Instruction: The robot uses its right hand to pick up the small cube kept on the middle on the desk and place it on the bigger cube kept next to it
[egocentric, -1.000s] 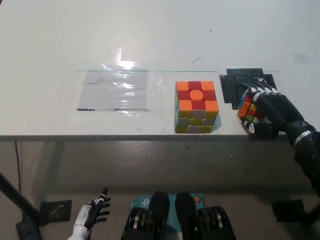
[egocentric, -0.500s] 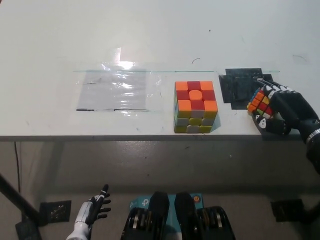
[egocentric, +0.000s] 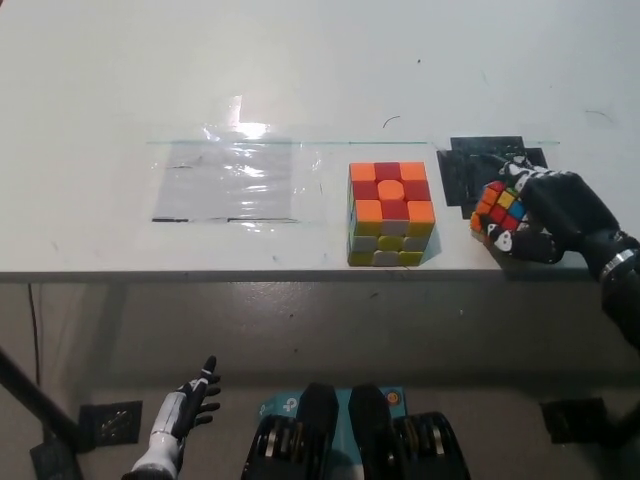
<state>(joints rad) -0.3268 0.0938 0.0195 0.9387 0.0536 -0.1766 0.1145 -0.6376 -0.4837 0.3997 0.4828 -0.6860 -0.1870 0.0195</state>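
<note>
The bigger cube (egocentric: 391, 213), orange and red on top with yellow and white sides, stands near the desk's front edge at the middle. Right of it, my black right hand (egocentric: 548, 215) is closing around the small multicoloured cube (egocentric: 499, 209), which rests on the desk by the black patch (egocentric: 470, 170). The small cube is tilted and a short gap separates it from the bigger cube. My white left hand (egocentric: 184, 416) hangs low at the lower left, below the desk, fingers apart and holding nothing.
A clear plastic sheet (egocentric: 231, 180) lies taped flat on the white desk (egocentric: 300, 70) left of the bigger cube. The desk's front edge runs just below the cubes.
My right hand, around the small cube, swung a little right and then back left toward the bigger cube, turning the cube on the desk. The left hand drifted slightly.
</note>
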